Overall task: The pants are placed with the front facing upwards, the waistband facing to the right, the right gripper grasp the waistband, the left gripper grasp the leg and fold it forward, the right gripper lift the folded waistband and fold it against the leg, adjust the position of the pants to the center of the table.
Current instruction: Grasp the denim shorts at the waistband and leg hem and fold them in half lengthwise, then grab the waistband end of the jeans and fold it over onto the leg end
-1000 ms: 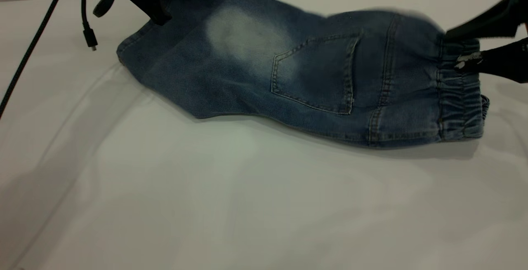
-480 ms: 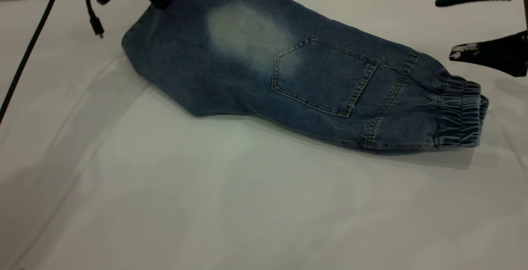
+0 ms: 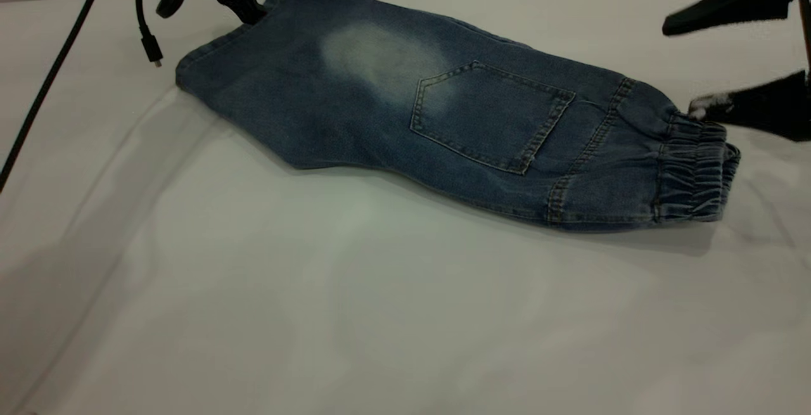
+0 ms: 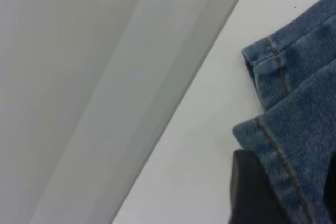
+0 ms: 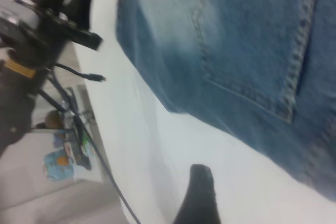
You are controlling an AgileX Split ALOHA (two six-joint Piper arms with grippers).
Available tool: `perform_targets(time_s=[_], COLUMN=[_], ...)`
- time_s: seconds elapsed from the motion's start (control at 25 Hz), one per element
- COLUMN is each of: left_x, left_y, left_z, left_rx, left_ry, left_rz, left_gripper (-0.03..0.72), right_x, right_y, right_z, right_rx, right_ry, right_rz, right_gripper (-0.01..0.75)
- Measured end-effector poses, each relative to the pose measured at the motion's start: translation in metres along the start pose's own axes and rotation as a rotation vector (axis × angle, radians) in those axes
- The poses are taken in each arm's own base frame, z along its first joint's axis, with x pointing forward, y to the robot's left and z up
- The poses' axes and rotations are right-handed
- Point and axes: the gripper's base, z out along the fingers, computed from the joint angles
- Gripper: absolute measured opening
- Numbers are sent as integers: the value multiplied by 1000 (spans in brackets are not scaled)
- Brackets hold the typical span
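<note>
The pants [image 3: 443, 117] lie flat on the white table [image 3: 380, 313], folded lengthwise, with the pentagonal pocket on top. The leg hem points far left and the ruffled waistband [image 3: 697, 168] points right. My left gripper [image 3: 247, 6] is at the far-left corner, open around the leg hem. In the left wrist view the denim hem [image 4: 294, 177] runs between its black fingers [image 4: 252, 192]. My right gripper [image 3: 681, 66] hovers open just beyond the waistband, lower fingertip close above it, holding nothing. In the right wrist view one of its fingers [image 5: 199, 198] shows over bare table beside the pants [image 5: 252, 51].
A black cable [image 3: 51, 73] and a dangling plug [image 3: 152, 51] hang from the left arm over the table's far-left part. The table's far edge runs just behind the pants. White surface stretches in front of the pants.
My right gripper let go of the waistband, opened and rose, then came down a little. The waistband dropped flat onto the table. The left gripper lowered the leg end slightly.
</note>
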Motion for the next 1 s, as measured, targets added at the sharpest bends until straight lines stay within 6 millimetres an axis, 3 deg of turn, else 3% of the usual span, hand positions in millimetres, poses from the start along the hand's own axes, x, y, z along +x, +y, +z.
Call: perform_targets(time_s=[0.44,0.64,1.0], left_x=[0,-6,-11], left_y=[-1,-6,-10], left_z=[0,1,1], left_rx=[4,11,20], left_ry=[14,-5,-9], left_rz=[-101,-91,-82], left_gripper=[380,380,380], right_x=[17,40,39], right_y=[-19,-24,-25], right_z=[-3,2,26], right_rx=[209,213,250], right_ry=[141,185,37], right_rz=[158,265,192], right_gripper=[522,522,522])
